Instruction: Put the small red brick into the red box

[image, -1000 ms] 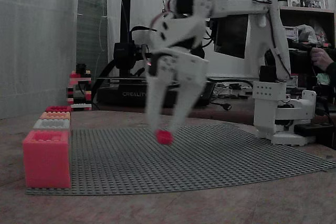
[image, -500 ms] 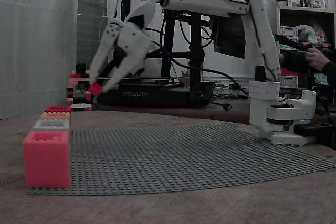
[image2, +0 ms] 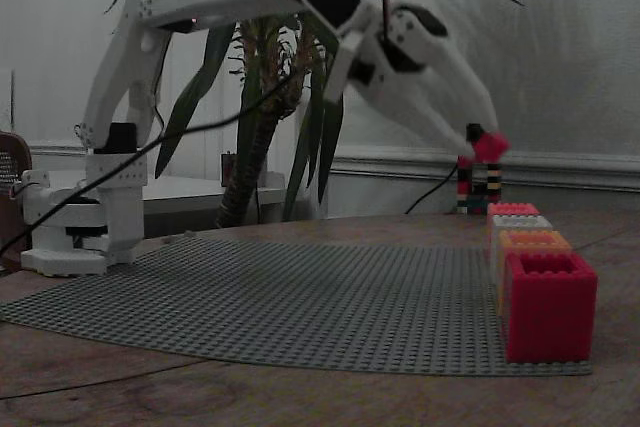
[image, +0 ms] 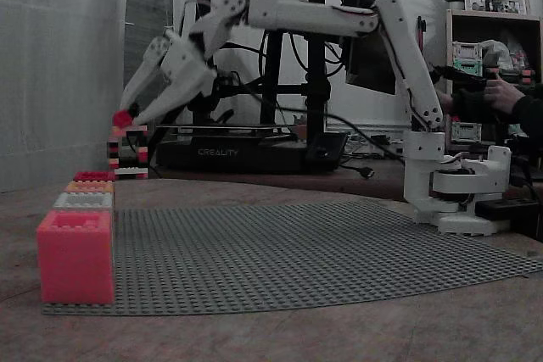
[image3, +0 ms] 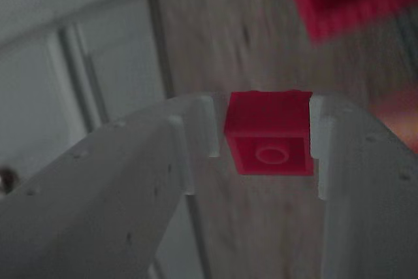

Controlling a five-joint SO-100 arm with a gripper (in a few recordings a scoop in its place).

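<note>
**Brick in the air, drop into the box yet to come**

The small red brick [image3: 269, 133] sits pinched between your tool's 2 white fingertips, its round underside socket facing the wrist camera. In both fixed views the tool [image: 124, 119] holds it high above the worktop [image: 280, 332], out past the far end of the row of bricks on the grey baseplate [image: 322, 252]. The red box [image2: 548, 307] stands open-topped at the near corner of that baseplate, with nothing visibly inside it. The pickup and lift look done. What is left, by my reading: bring the brick over the box's opening, lower it, and let go.
</note>
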